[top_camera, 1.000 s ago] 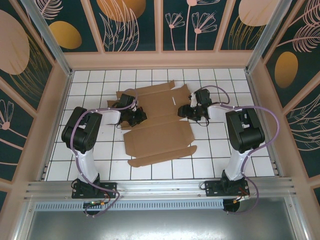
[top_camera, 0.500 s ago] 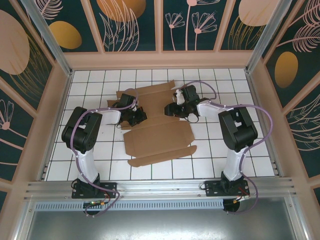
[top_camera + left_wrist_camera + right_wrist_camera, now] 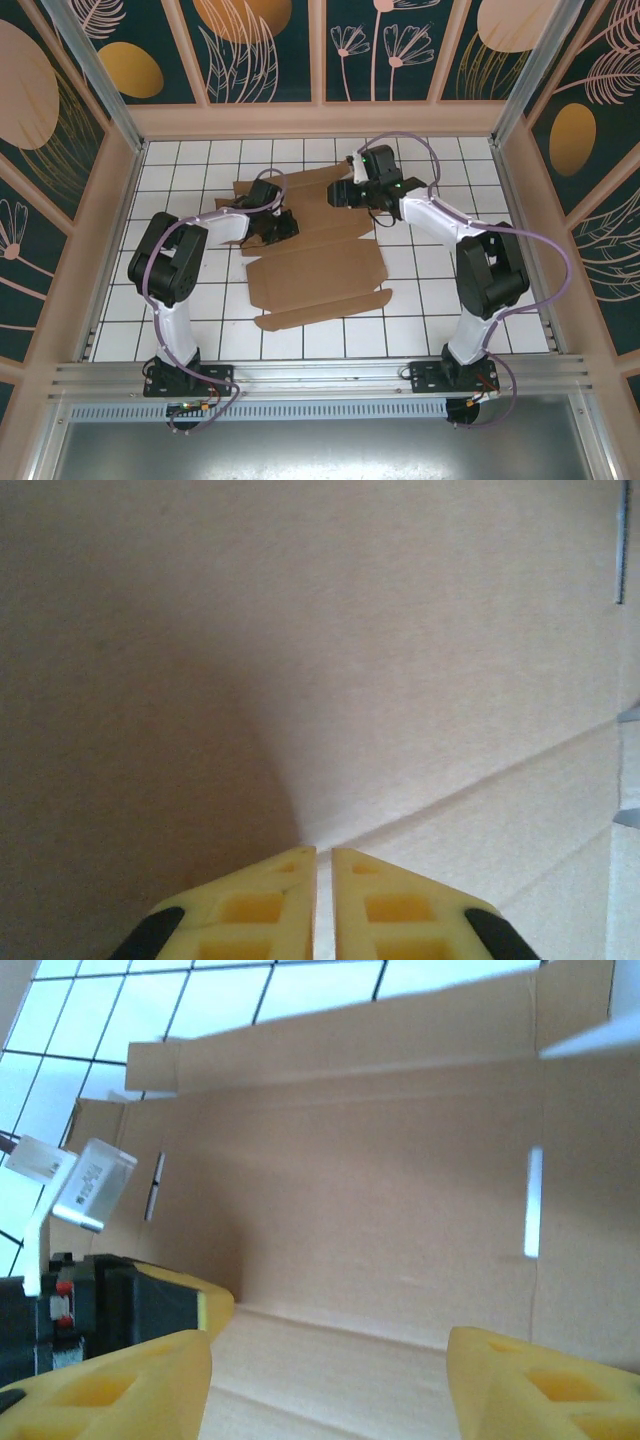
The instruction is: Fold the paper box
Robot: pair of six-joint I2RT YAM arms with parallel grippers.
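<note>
Left pincer (image 3: 324,852) nearly closed, tips by a paper box (image 3: 350,680) crease; my right pincer (image 3: 328,1350) gapes wide; overhead, table (image 3: 440,300) tiles lie bare around its edges.

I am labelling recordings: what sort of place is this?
Probably a robot test cell: a white gridded table, printed wall panels around it, left arm and right arm bolted to a metal rail.
</note>
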